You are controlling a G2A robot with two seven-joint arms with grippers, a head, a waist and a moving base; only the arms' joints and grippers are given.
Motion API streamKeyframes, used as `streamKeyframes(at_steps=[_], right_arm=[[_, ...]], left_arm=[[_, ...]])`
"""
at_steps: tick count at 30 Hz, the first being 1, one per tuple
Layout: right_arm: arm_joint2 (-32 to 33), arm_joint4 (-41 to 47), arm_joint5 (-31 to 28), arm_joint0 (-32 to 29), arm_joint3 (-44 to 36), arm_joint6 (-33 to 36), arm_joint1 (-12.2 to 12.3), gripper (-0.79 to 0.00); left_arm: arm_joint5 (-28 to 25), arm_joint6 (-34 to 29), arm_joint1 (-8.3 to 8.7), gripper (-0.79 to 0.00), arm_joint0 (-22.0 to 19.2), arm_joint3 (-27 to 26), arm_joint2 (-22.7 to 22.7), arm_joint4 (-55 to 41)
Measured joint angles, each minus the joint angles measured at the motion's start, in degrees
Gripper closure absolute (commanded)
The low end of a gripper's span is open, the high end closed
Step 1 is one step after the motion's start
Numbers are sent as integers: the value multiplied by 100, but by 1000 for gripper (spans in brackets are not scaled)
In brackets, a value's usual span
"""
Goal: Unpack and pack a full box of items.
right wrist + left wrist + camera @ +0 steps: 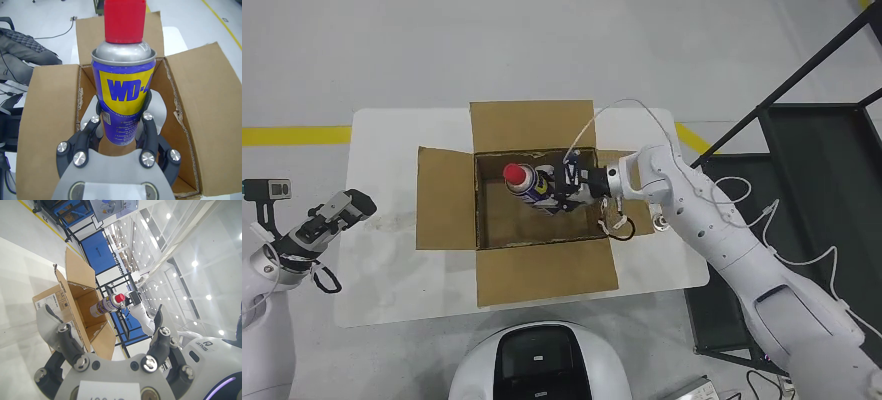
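Right jaws around spray can [122,91], above box [198,91]

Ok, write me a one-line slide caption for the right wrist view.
Right gripper shut on a blue-and-yellow spray can with a red cap, held over the open brown cardboard box.

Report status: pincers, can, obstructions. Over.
Right pincer shut on spray can, over the cardboard box opening. Left pincer open, at table edge, clear of box. Flaps all folded out.
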Motion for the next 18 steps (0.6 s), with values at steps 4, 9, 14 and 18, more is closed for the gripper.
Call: streamKeyframes(at_steps=[4,9,14,18], right_arm=[[849,-728,1,-808,-424,-1263,348,0],[1915,-1593,83,-1933,-793,-2765,660,0],[2761,-2107,422,-2922,-984,-3868,843,0],[3155,-2258,749,-3486,-1136,-4477,906,0]], left_arm=[[0,0,0,-785,0,0,0,0],[0,0,0,-785,0,0,0,0],[0,0,0,-785,0,0,0,0],[0,0,0,-785,0,0,0,0]])
